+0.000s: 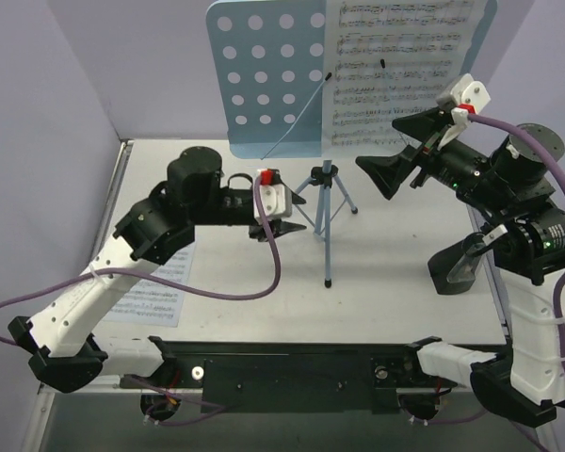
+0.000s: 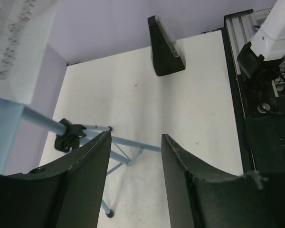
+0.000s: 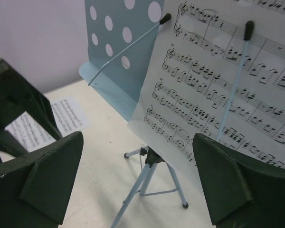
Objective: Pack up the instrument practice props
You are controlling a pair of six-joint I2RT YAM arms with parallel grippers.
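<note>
The light-blue hole-punched music stand (image 1: 264,75) rises at the back on thin tripod legs (image 1: 326,202). A white sheet-music page (image 1: 395,66) leans on its right half under a thin holder arm. A second page (image 1: 155,292) lies flat on the table at the left. The dark pyramid metronome (image 1: 461,268) stands at the right, by the right arm. My left gripper (image 1: 284,228) is raised, just left of the tripod, open and empty; the legs (image 2: 128,152) show beyond its fingers (image 2: 85,180). My right gripper (image 1: 377,141) hovers open, facing the page (image 3: 213,95) on the stand.
Purple walls close in the back and left. The left arm (image 3: 9,109) shows beside the flat page (image 3: 61,118) in the right wrist view. The right arm's base (image 2: 270,38) and a black rail (image 1: 292,363) run along the near edge.
</note>
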